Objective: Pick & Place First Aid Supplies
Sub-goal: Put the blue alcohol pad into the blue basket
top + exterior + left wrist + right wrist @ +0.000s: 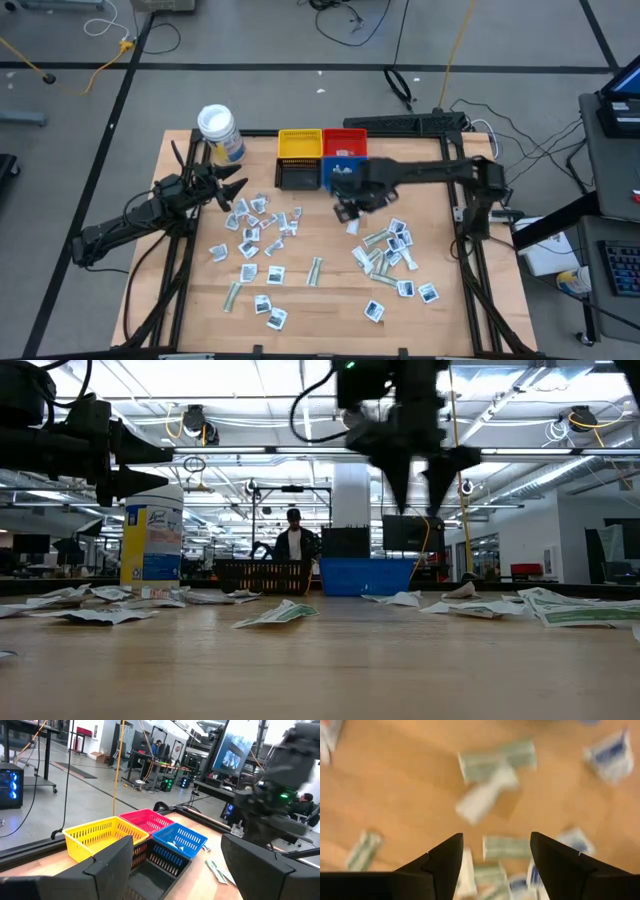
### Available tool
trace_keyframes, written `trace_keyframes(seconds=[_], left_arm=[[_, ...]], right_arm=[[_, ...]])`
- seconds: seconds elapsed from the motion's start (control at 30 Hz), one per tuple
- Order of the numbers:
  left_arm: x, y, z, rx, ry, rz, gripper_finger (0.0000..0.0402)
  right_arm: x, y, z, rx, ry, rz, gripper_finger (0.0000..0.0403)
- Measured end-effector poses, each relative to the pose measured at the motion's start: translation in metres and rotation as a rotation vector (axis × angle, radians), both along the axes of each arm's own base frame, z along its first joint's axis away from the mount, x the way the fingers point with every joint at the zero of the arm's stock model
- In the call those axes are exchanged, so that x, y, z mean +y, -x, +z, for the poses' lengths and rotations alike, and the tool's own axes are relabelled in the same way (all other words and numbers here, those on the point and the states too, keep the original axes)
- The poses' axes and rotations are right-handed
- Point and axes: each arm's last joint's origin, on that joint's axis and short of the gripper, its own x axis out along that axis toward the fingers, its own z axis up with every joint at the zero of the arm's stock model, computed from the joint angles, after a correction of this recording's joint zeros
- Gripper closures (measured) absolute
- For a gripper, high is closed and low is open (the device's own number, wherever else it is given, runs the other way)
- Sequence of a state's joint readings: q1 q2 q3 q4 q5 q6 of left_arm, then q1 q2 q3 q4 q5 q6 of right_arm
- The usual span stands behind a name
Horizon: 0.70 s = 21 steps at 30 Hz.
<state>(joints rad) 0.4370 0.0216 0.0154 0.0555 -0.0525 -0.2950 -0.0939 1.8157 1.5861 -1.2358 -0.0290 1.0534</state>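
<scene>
The first aid supplies are several small white packets and long strips lying flat on the wooden table, in a left cluster (262,225) and a right cluster (390,250). My right gripper (350,208) hangs open above the table at the edge of the right cluster, fingers pointing down, well clear of the packets (420,472). Nothing is between its fingers (495,857); packets (505,847) lie on the table below it. My left gripper (238,192) waits open at the table's left, held level and empty (180,870).
Four small bins stand at the table's far middle: yellow (300,145), red (345,142), black (297,176) and blue (338,172), the blue one with a few packets inside (176,843). A white-lidded jar (220,130) stands at the far left. A person (293,540) is in the room beyond.
</scene>
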Motion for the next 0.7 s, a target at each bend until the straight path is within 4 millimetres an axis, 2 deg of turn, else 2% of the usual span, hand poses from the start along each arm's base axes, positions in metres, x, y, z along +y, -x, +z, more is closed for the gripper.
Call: trace_keyframes(seconds=[0.43,0.7], left_arm=[[0.000,0.000,0.000,0.000,0.000,0.000,0.0096],[0.000,0.000,0.000,0.000,0.000,-0.001,0.0096]], right_arm=[[0.092,0.101,-0.014,0.092,-0.016,-0.069,0.0175],[0.132,0.144,-0.022,0.131,-0.044,-0.057,0.0174]])
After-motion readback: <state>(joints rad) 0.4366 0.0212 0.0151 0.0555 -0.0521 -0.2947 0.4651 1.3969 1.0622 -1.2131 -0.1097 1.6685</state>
